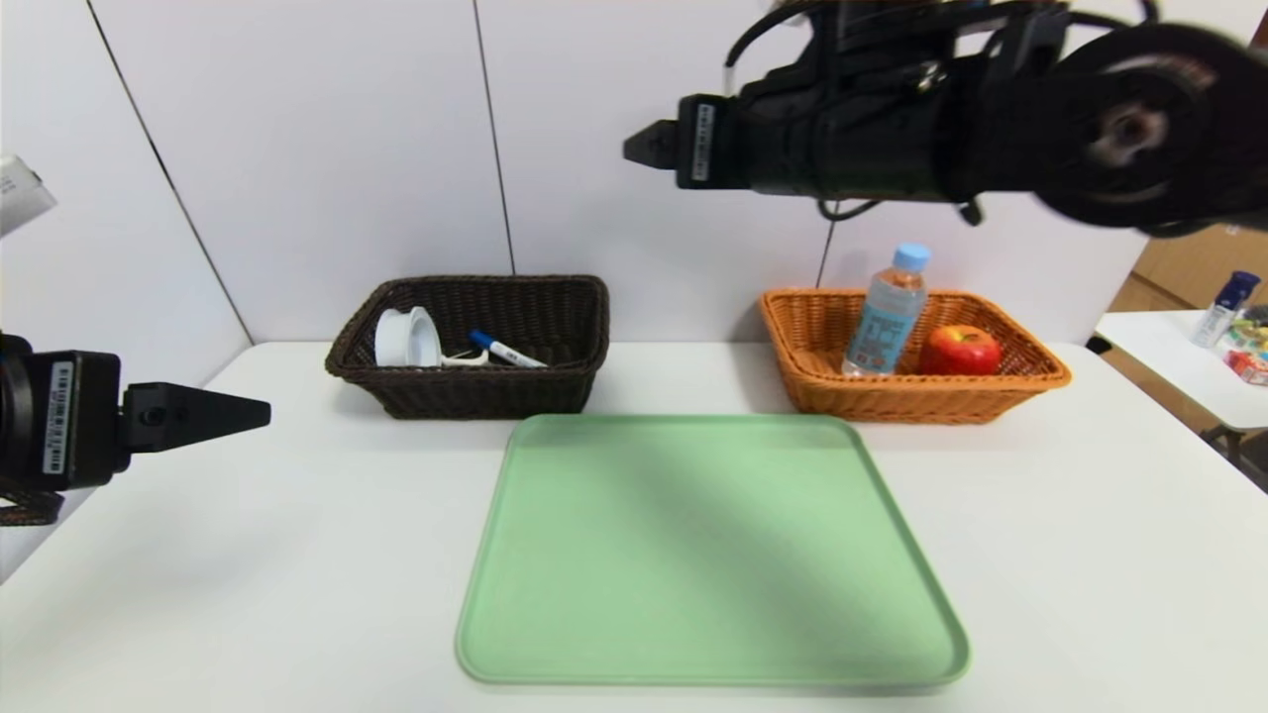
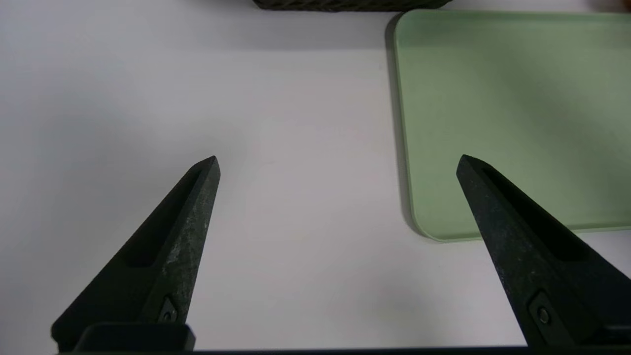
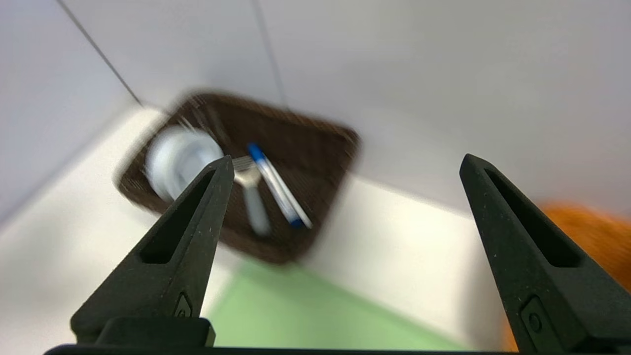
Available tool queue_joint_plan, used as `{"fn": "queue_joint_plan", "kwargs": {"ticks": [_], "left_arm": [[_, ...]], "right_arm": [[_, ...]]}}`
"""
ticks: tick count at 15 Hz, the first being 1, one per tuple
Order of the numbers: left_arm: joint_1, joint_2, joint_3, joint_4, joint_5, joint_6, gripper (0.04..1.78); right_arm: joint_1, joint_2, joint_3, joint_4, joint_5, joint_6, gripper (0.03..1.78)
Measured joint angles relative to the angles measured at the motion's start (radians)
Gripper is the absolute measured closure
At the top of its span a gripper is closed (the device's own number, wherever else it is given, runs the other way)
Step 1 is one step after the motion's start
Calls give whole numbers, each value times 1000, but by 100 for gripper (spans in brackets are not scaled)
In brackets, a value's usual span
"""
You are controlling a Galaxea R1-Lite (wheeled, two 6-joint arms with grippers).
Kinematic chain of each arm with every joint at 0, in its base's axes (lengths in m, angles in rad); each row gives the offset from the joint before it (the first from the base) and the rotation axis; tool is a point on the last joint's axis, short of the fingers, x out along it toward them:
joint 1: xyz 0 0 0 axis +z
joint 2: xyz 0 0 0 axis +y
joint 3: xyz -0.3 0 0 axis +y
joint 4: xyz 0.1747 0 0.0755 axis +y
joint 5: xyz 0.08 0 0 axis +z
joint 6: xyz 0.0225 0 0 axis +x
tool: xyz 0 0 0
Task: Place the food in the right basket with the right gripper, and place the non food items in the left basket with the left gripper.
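Green tray (image 1: 708, 555): flat on the white table (image 1: 1090, 555), nothing on it; taken as reference for all entries. Left basket (image 1: 475, 381): dark brown wicker, on the table just beyond the tray's far left corner, apart from it. Contents: white tape roll (image 1: 406, 337) standing on edge at the end farthest from the tray's centre line; blue-capped marker (image 1: 505, 349) lying aslant beside it; between these, a small white part of the peeler (image 1: 466, 358), its handle showing blurred in the right wrist view; a thin white pen cannot be made out for certain. Right basket (image 1: 911, 391): orange-tan wicker, on the table just beyond the tray's far right corner. Contents: drink bottle (image 1: 885, 312), clear with light-blue cap and label, leaning slightly, rising above the rim; red apple (image 1: 959, 351) touching or just beside the bottle, on the side away from the tray's centre line. Left gripper (image 2: 337, 165): raised well above the bare table off the tray's left edge, well apart from the left basket, fingers spread wide, holding nothing. Right gripper (image 3: 345, 165): raised high above the tray's far edge, between the two baskets, pointing toward the left basket's side, fingers spread wide, holding nothing.
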Motion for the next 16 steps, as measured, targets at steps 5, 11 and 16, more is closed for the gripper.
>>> {"fn": "queue_joint_plan", "kwargs": {"ticks": [5,11,16], "left_arm": [[11,-99,-87,88,7,-3,13],[230,-313,-115,245,10,-2,13],[311,-621,91,309,5,20,13]], "right_arm": [[-166,-304,23,653,-90,7,16],[-496,-735,336,736,-95,14,13],[-573,-1152,698,619,-101,13,12]]}}
